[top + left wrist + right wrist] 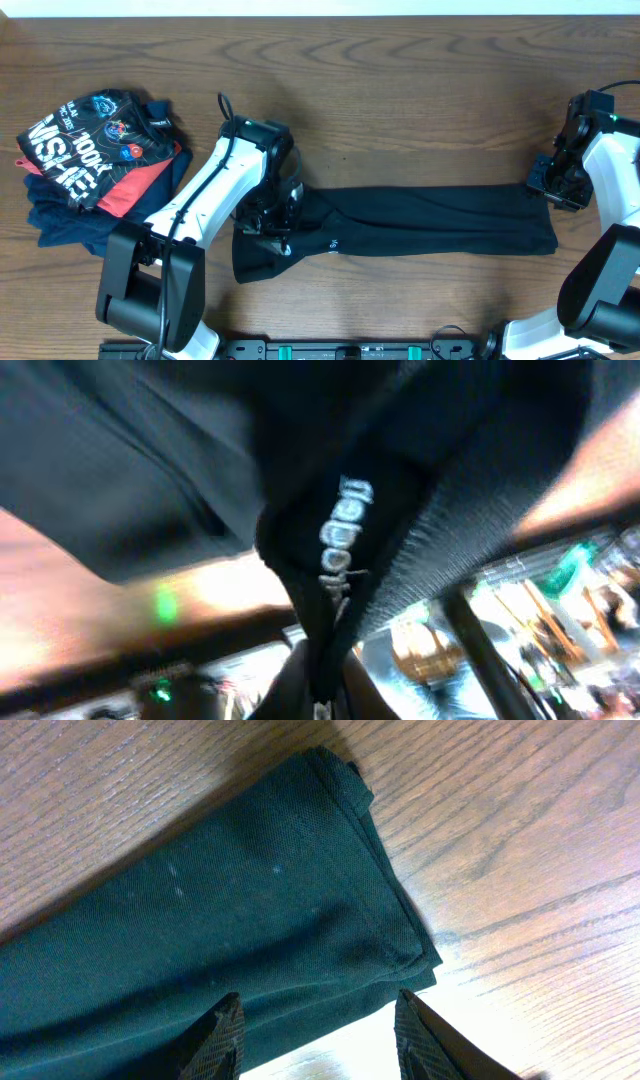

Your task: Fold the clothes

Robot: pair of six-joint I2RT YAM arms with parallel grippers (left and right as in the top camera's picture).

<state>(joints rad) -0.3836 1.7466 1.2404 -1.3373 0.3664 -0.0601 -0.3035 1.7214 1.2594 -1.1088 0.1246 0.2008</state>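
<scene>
The black polo shirt [430, 220] lies folded into a long narrow strip across the table, its tiny white logo [333, 243] near the left end. My left gripper [272, 222] is at the strip's left end, shut on a pinch of the shirt's fabric; the left wrist view shows the lifted black cloth [330, 560] with white lettering, blurred. My right gripper [318, 1032] is open just above the strip's right end [250, 910], at its corner, holding nothing. In the overhead view it [553, 182] sits at the strip's top right corner.
A pile of folded clothes stands at the far left: a black tee with white lettering and colourful print [95, 135] on red and navy garments [60, 215]. The wooden table [400, 110] runs behind the strip. The front table edge is close below the shirt.
</scene>
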